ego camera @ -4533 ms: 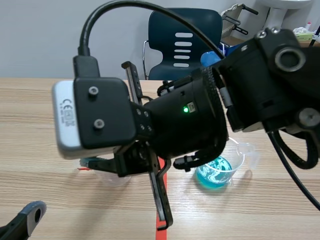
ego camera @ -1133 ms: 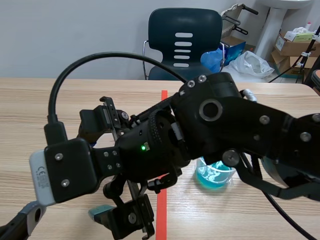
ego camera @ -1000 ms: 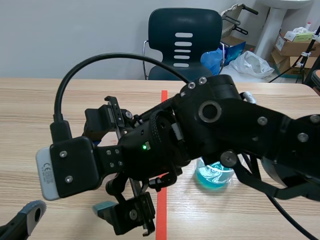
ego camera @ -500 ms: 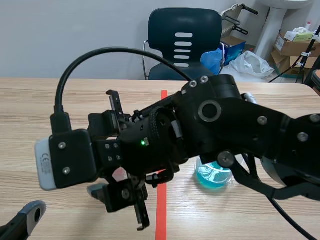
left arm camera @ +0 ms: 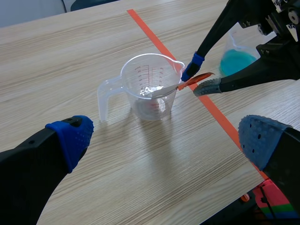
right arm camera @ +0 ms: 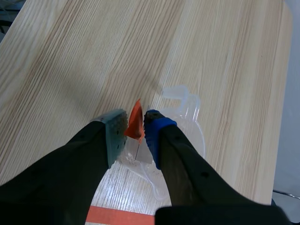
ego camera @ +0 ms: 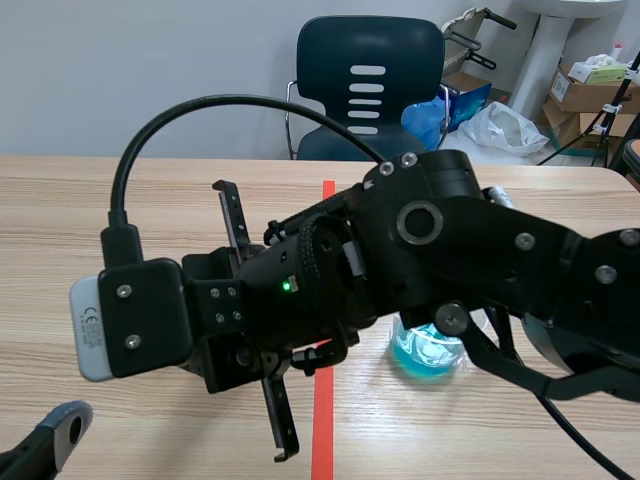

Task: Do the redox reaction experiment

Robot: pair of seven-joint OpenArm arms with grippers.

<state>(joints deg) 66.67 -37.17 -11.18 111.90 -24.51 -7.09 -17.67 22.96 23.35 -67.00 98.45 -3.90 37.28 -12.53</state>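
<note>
A clear empty measuring cup (left arm camera: 147,86) stands on the wooden table, ahead of my open left gripper (left arm camera: 166,140). My right gripper (left arm camera: 197,80) reaches in beside the cup's spout, shut on the orange end (left arm camera: 193,81) of a thin silvery strip (left arm camera: 157,90) that slants down into the cup. In the right wrist view the orange end (right arm camera: 136,121) sits pinched between the pads of my right gripper (right arm camera: 136,127), with the clear cup (right arm camera: 187,117) right beneath. A second cup of blue liquid (ego camera: 430,350) stands right of the tape line. In the scene view the right arm (ego camera: 420,260) hides the clear cup.
An orange-red tape line (left arm camera: 154,37) runs between the two cups. The blue-liquid cup (left arm camera: 236,58) stands behind the right gripper. The table's near edge (left arm camera: 234,197) lies close to my left gripper. A dark chair (ego camera: 370,80) stands beyond the table.
The right arm came down over the clear cup. In the last second its gripper turned, slipping out of sight behind the wrist camera. The blue cup stayed put.
</note>
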